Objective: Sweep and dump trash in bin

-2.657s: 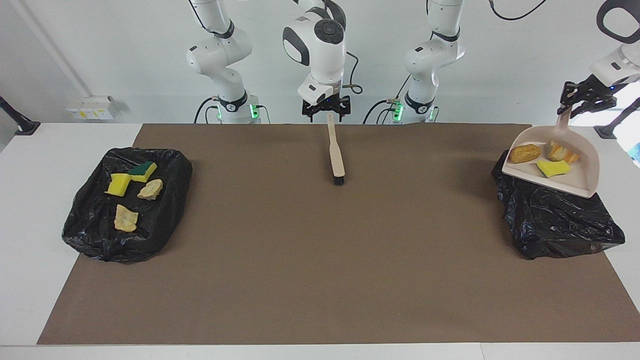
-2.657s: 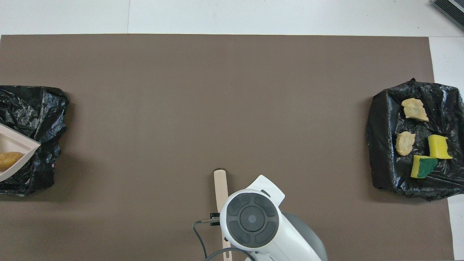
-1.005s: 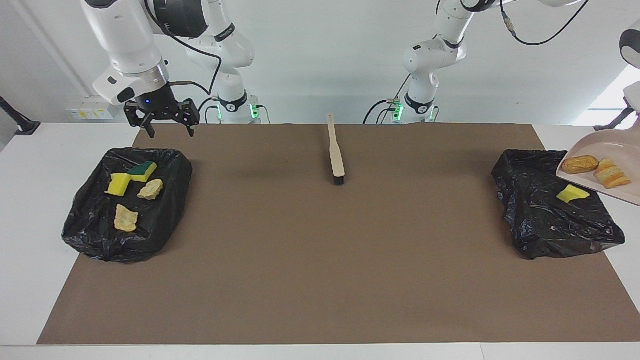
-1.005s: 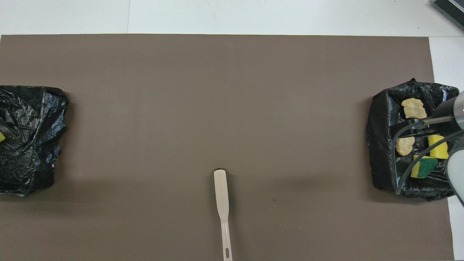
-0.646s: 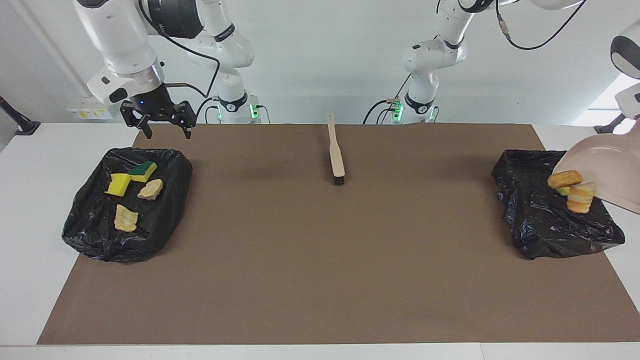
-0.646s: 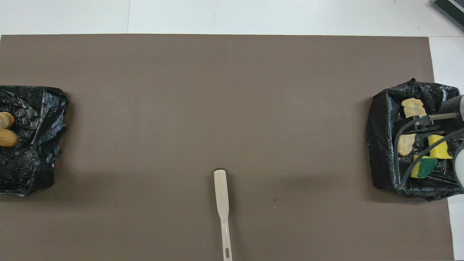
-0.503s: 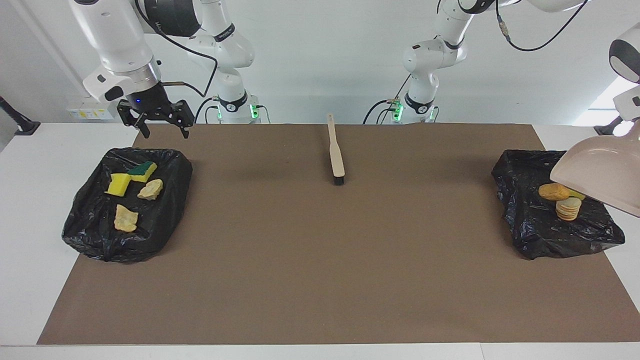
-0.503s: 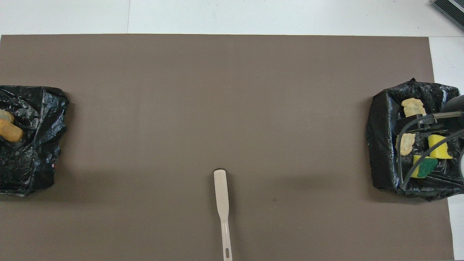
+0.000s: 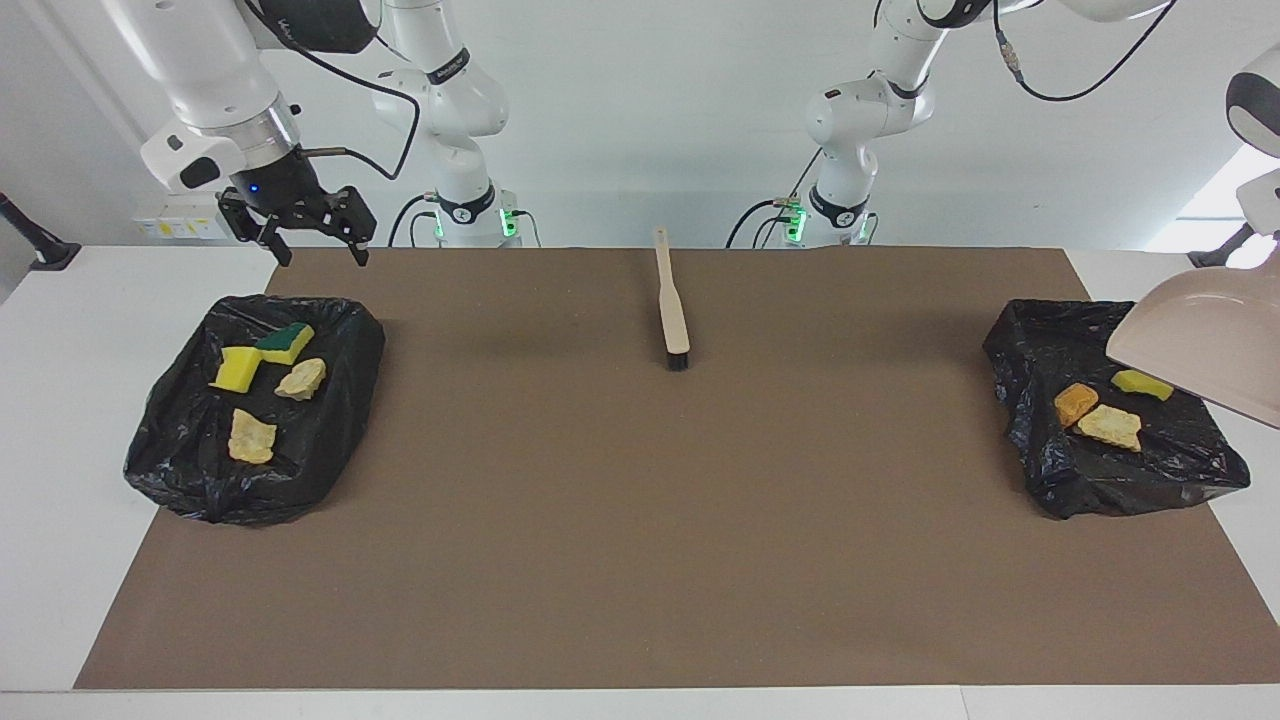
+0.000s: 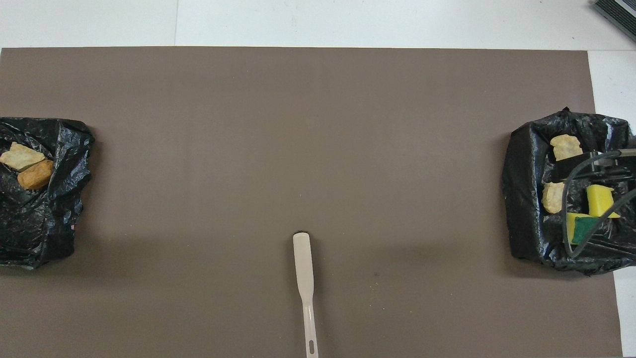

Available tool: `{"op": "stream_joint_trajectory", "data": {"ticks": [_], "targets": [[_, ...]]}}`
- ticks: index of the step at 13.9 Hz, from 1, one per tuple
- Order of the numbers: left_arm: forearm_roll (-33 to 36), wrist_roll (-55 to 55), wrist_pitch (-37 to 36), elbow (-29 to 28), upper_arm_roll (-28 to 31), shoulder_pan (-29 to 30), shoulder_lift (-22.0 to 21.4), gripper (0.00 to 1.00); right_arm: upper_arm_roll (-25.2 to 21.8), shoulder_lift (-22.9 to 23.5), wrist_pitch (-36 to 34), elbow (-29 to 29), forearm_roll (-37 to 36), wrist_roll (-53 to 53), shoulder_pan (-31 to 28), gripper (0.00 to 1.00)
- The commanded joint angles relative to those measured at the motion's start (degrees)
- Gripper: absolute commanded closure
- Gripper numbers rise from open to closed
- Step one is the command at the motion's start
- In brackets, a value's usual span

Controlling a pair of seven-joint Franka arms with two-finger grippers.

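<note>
The beige dustpan (image 9: 1200,340) hangs tipped and empty over the black bin (image 9: 1120,470) at the left arm's end. It hangs from my left gripper, whose fingers lie past the frame's edge. A yellow sponge piece (image 9: 1143,384), an orange lump (image 9: 1075,403) and a tan lump (image 9: 1108,426) lie in that bin; both lumps show in the overhead view (image 10: 35,174). My right gripper (image 9: 320,250) is open and empty in the air over the other bin (image 9: 200,480). The brush (image 9: 672,310) lies on the mat.
The bin at the right arm's end holds a yellow sponge (image 9: 235,369), a green-backed sponge (image 9: 287,342) and two tan lumps (image 9: 250,437). The brown mat (image 9: 640,520) covers the table between the two bins. The brush (image 10: 303,263) lies midway between them, near the robots.
The dustpan tipped and the sponge and two lumps slid out into the bin. My right gripper left the brush, swung to the other bin and rose a lot.
</note>
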Motion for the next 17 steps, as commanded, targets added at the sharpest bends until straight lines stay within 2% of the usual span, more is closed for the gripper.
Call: {"op": "stream_joint_trajectory", "data": {"ticks": [1,6,8,12,17], "targets": [[-3.4,2.3,0.9,4.1,0.3,-0.3,0.4,1.00,0.3,0.2,-0.4,0.7,1.4,1.3,-0.6,0.00],[-14.0,1.6,-1.0,4.5,0.6,-1.0,-0.4,1.00,0.4,0.2,-0.4,0.6,0.5,0.9,-0.5,0.00],[-15.6,0.2,-2.8,4.5,0.0,-1.2,-1.3,1.00,0.4,0.2,-0.4,0.6,0.5,0.9,-0.5,0.00],[-19.1,-12.7,-7.5,4.0,-1.1,-5.0,-4.1,1.00,0.5,0.2,-0.4,0.6,0.5,1.0,-0.3,0.00],[-24.2,-29.3,-10.9,3.3,-1.8,-11.6,-4.8,1.00,0.5,0.2,-0.4,0.6,0.5,1.1,-0.1,0.00]]}}
